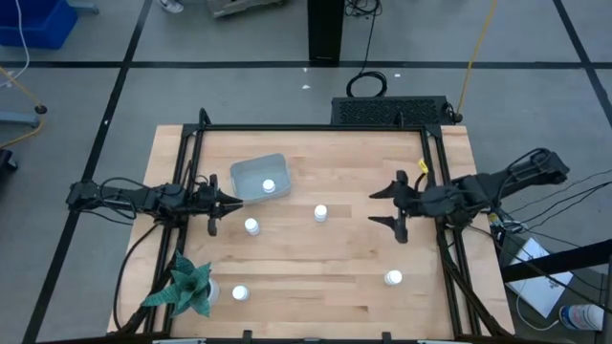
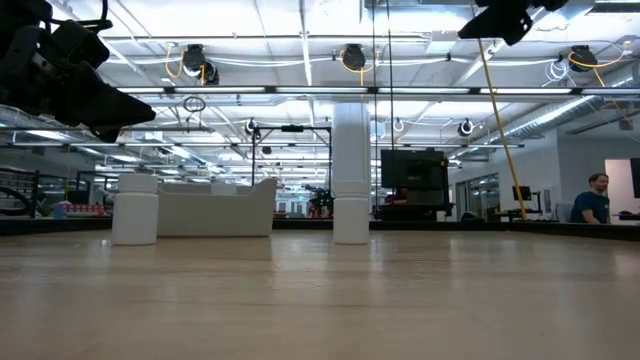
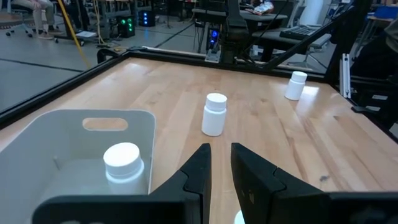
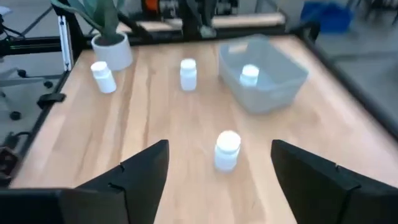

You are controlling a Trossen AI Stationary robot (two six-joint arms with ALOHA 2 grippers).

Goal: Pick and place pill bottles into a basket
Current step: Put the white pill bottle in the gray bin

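Note:
The pale grey-blue basket (image 1: 251,173) stands at the table's far left with one white pill bottle (image 1: 269,185) upright inside it. Other bottles stand upright on the wood: one just near of the basket (image 1: 251,226), one mid-table (image 1: 320,212), one near right (image 1: 393,278), one near left (image 1: 240,292). My left gripper (image 1: 235,201) hovers by the basket's near left corner, shut and empty, with only a narrow slit between its fingers in the left wrist view (image 3: 221,152). My right gripper (image 1: 381,207) hovers right of the mid-table bottle (image 4: 227,149), open wide and empty.
A green star-shaped plant (image 1: 186,287) in a white pot stands at the near left corner, beside the near left bottle. A black frame rail (image 1: 316,128) runs round the table. The mid-table bottle stands between the two grippers.

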